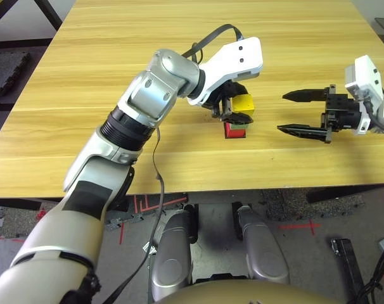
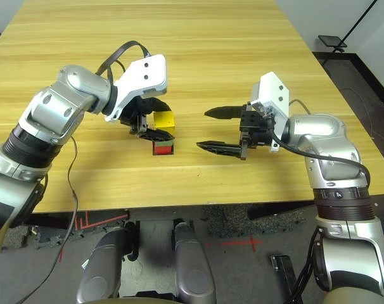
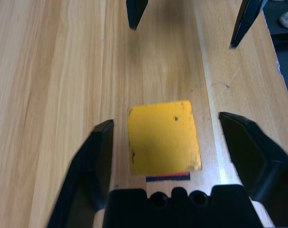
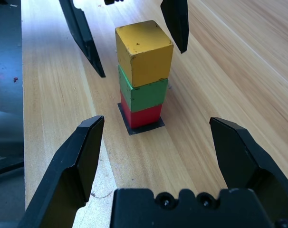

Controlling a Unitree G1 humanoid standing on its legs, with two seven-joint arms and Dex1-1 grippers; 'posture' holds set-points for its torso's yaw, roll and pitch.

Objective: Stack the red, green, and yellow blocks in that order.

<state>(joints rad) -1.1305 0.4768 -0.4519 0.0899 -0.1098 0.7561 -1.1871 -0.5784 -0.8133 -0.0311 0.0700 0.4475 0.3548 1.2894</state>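
Right wrist view gives the clearest look at the stack: the red block sits on a flat black square patch on the table, the green block on top of it, and the yellow block on top of that, turned slightly against the green one. The stack stands around the middle of the table, nearer the front edge than the back.

The left gripper hangs around the yellow block with its fingers spread wide — clear of the block on both sides, holding nothing. The right gripper waits well apart toward the right edge, also wide open and empty, pointing at the stack.

By the look of them, the blocks are light, rigid and matte, so flat fingers should hold them without much slip. Any correction would best grip the yellow block on two opposite side faces, squarely — a tall, narrow stack like this would likely topple from a sideways nudge.

All three colours are in order, so the stacking looks complete.
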